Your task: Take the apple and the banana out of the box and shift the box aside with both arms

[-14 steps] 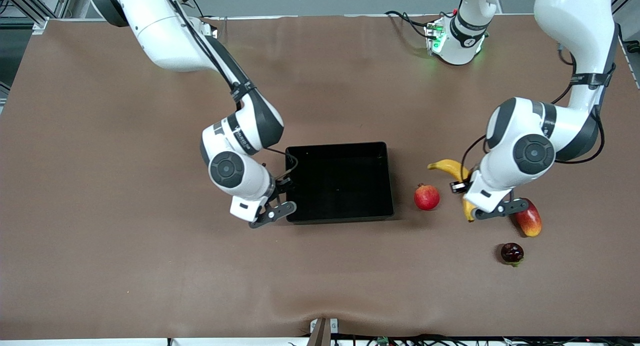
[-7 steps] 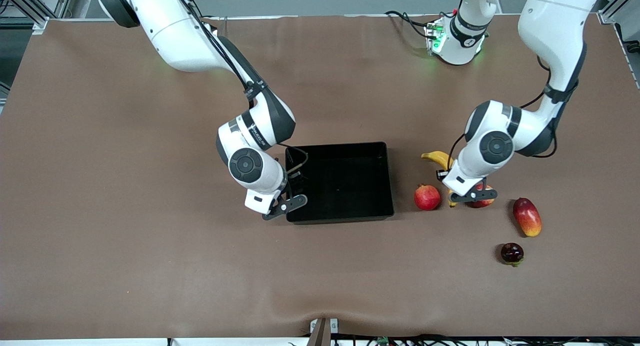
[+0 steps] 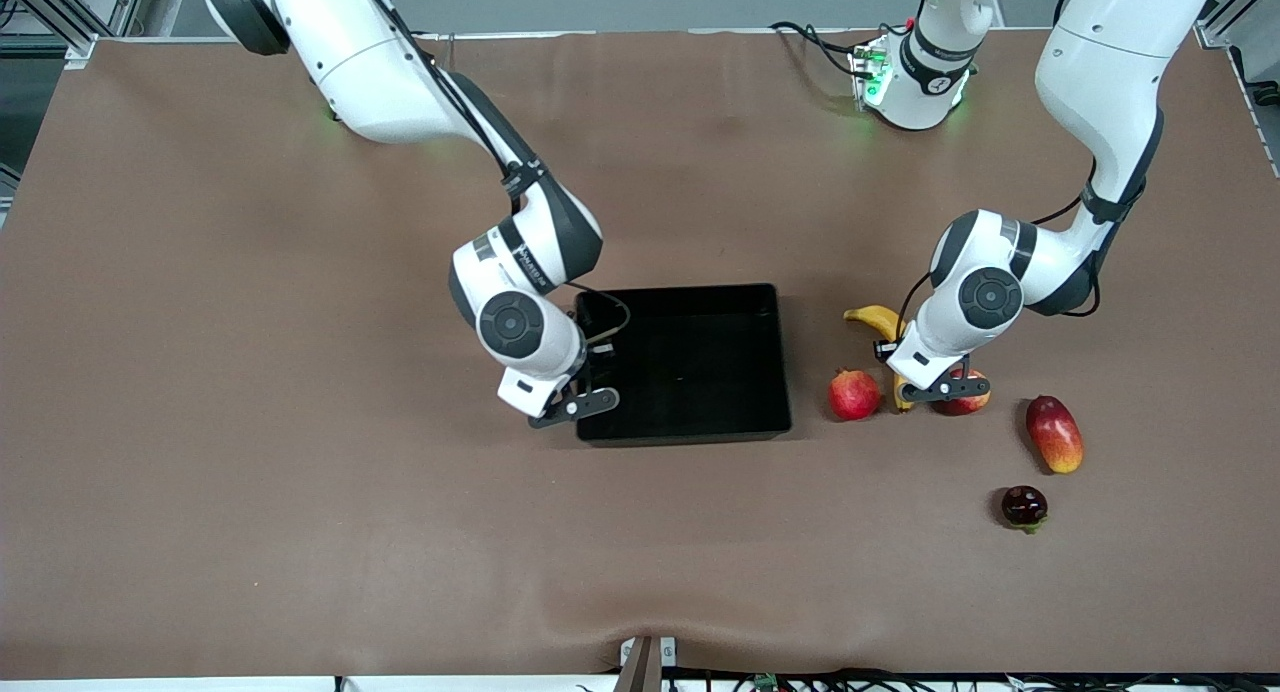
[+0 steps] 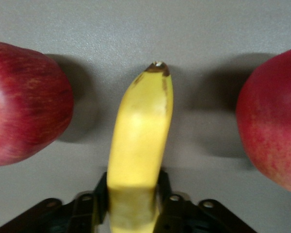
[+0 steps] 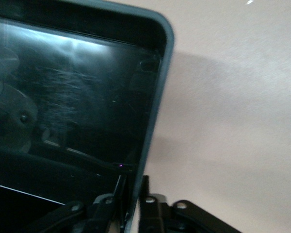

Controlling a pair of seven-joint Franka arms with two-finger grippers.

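The black tray (image 3: 690,362) lies mid-table. My right gripper (image 3: 580,404) is closing on its wall at the right arm's end, at the corner nearer the camera; in the right wrist view the fingers (image 5: 144,194) straddle the tray's rim (image 5: 155,111), with the gripper (image 5: 133,187) down on it. My left gripper (image 3: 925,390) is low on the table, shut on the yellow banana (image 3: 872,319), (image 4: 140,141). The red apple (image 3: 972,402), (image 4: 24,102) lies beside the banana and is partly hidden under the left gripper (image 4: 134,187).
A red pomegranate (image 3: 853,394), (image 4: 274,126) lies between the tray and the banana. A red-orange mango (image 3: 1055,434) and a small dark fruit (image 3: 1024,507) lie nearer the camera toward the left arm's end.
The left arm swung from beside the mango to between pomegranate and apple, shifting the banana slightly away from the camera. The right gripper nudged the tray a little toward the left arm's end.
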